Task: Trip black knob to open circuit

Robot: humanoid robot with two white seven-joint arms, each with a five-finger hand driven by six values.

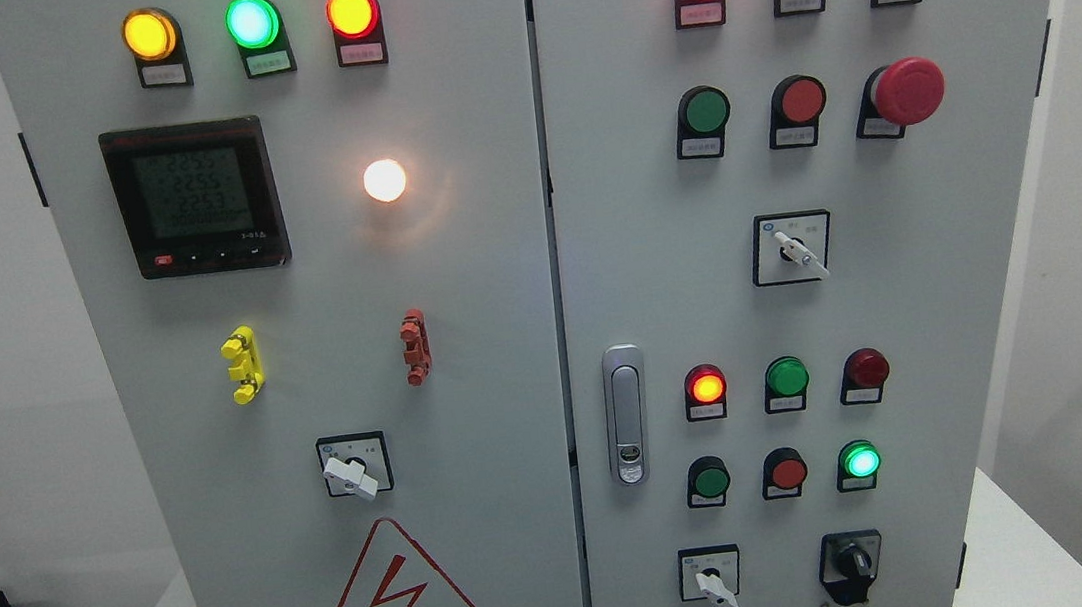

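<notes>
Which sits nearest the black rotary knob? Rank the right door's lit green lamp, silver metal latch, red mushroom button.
No hand shows.
1. Lit green lamp, above the black rotary knob.
2. Silver metal latch, upper left.
3. Red mushroom button, far above.

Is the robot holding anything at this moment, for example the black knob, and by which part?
Nothing is held. No hand shows in the picture, and the black knob at the lower right of the cabinet stands untouched.
</notes>
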